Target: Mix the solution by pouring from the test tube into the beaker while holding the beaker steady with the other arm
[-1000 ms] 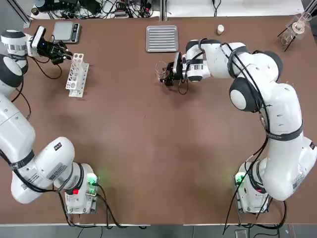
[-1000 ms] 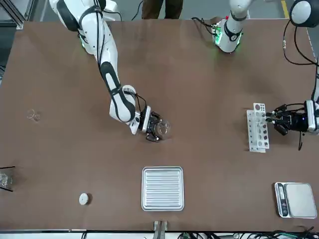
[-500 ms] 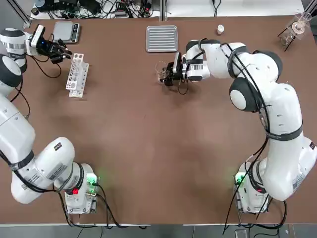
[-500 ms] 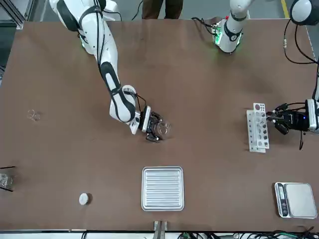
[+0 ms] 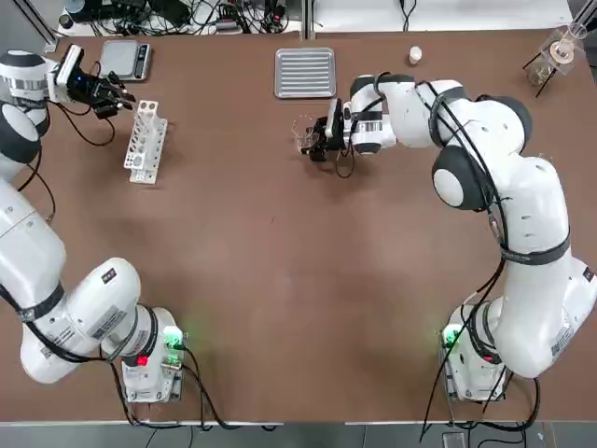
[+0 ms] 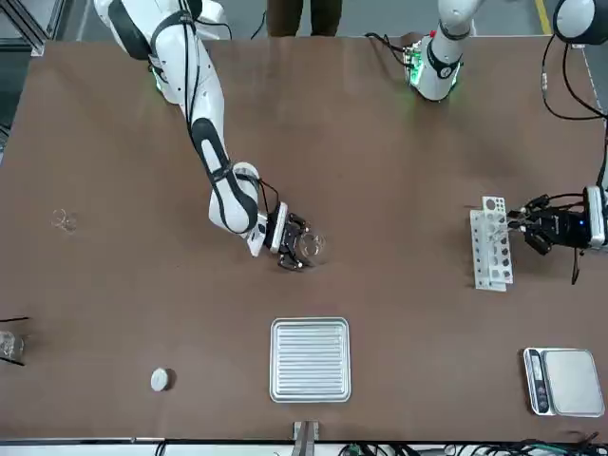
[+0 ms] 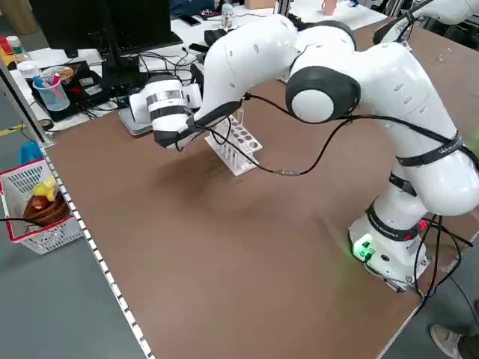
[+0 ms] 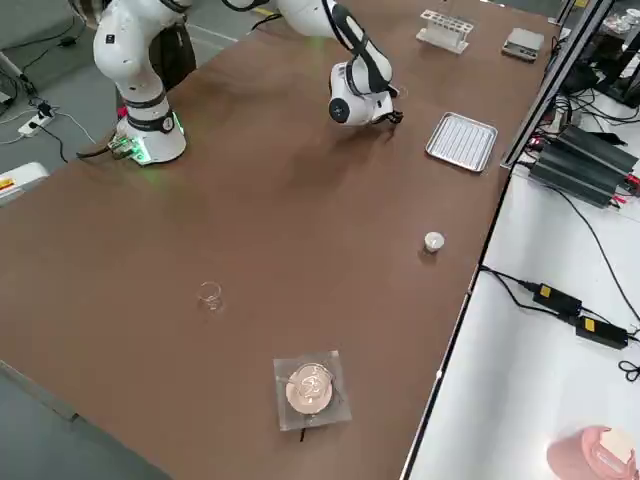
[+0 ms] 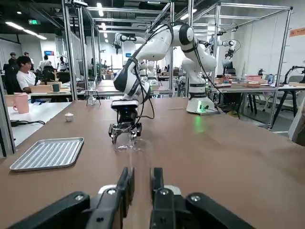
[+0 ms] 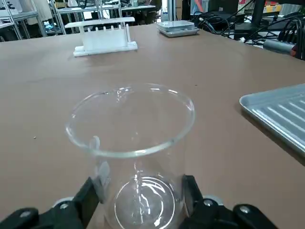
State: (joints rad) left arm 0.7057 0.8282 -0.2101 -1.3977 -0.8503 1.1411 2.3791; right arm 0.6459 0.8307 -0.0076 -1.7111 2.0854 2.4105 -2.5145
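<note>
Beaker first: the small clear glass beaker (image 5: 304, 133) stands upright on the brown table (image 5: 280, 280), upper middle of the top view, just below the ribbed metal tray (image 5: 305, 72). Right gripper (image 5: 318, 138) is on it, black fingers (image 10: 90, 193) pressed against the glass low on either side, the rim standing open above them. Over at the upper left of the top view, the left gripper (image 5: 110, 94) hovers beside the white test-tube rack (image 5: 145, 140), fingers (image 9: 125, 183) drawn together with only a thin gap; no tube can be made out between them. A grey scale (image 5: 125, 58) sits just above.
</note>
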